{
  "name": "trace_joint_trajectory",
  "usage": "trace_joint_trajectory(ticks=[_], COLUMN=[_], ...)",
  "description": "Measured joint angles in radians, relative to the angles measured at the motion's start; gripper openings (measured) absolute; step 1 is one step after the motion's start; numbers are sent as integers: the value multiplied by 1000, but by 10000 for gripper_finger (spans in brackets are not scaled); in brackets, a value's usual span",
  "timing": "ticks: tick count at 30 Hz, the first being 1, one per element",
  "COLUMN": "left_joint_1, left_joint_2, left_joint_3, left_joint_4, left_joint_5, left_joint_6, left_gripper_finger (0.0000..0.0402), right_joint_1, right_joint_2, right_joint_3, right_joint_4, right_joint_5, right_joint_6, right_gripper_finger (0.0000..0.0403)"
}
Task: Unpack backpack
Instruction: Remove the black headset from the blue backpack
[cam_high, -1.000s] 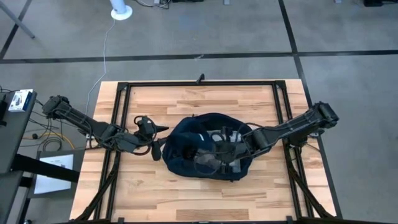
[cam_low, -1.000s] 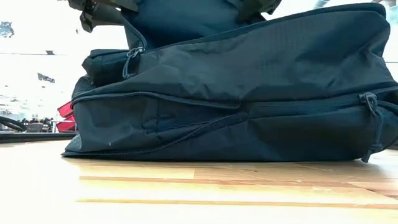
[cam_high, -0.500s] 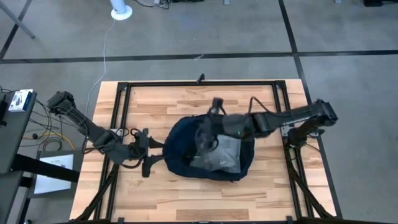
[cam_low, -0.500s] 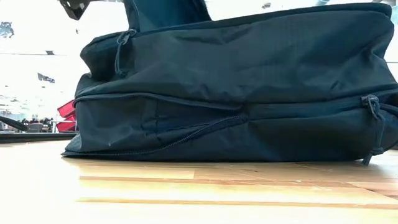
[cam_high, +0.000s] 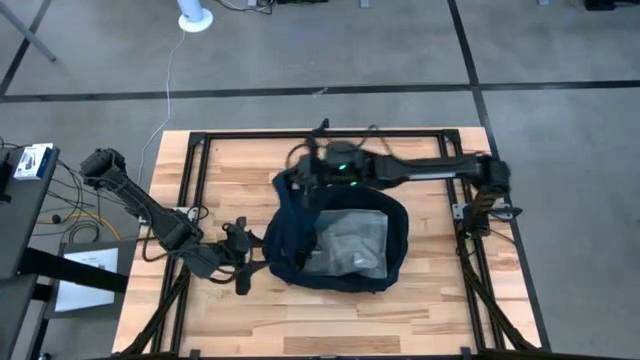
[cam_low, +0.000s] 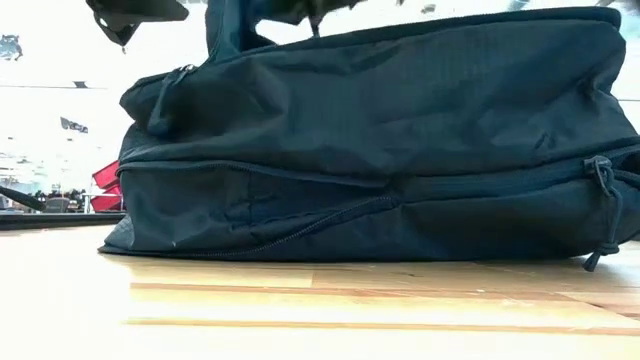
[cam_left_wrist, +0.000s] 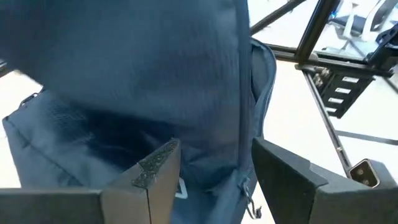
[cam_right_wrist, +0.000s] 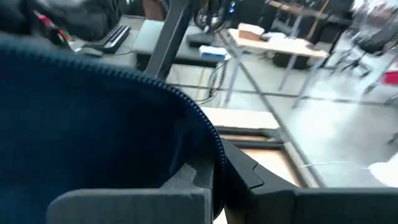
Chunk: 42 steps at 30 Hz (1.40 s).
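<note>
While the low view hides it, right gripper (cam_high: 305, 172) jaws pinch the backpack (cam_high: 290, 235) flap.

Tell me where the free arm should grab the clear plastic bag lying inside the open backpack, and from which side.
Probably from straight above, pinching a raised crinkle near the middle of the clear plastic bag. It lies flat in the open backpack, whose walls block any sideways approach. The right gripper holds the flap back at the far rim; the left gripper, open at the backpack's left edge, is nearest.
</note>
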<state>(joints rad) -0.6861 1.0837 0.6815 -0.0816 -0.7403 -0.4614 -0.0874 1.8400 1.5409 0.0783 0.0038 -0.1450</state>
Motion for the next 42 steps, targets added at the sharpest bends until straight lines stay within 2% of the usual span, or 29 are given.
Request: trace_joint_trajectory(ticks=[4,8,10,13,16,22,27,31,35,40,42], left_joint_1=[-2,-9,-14,-30,-47,-81,-86,-73,-35,36,67], left_joint_2=[23,25,26,25,25,25,25,26,34,109,155], left_joint_3=[0,0,0,0,0,0,0,0,0,-1,-1], left_joint_4=[3,9,19,43,53,76,142,204,205,255,337], left_joint_5=[1,2,2,3,3,4,3,-1,-2,-4,7], left_joint_6=[-25,-41,-43,-46,-60,-79,3,96,92,97,136], left_gripper_finger=[186,186,186,186,186,186,186,186,186,186,186], right_joint_1=[-1,0,0,-5,-17,-21,-28,-36,-41,-46,-44], right_joint_2=[117,228,281,331,353,336,268,235,181,168,168], right_joint_3=[44,159,224,320,388,405,407,406,406,406,406], right_joint_4=[55,56,27,-51,-110,-227,-417,-608,-760,-710,-684], right_joint_5=[-40,-40,-32,15,88,368,393,396,396,360,338], right_joint_6=[64,66,57,33,36,40,41,91,172,170,171], right_gripper_finger=[0,3,18,62,126,263,325,343,341,330,328])
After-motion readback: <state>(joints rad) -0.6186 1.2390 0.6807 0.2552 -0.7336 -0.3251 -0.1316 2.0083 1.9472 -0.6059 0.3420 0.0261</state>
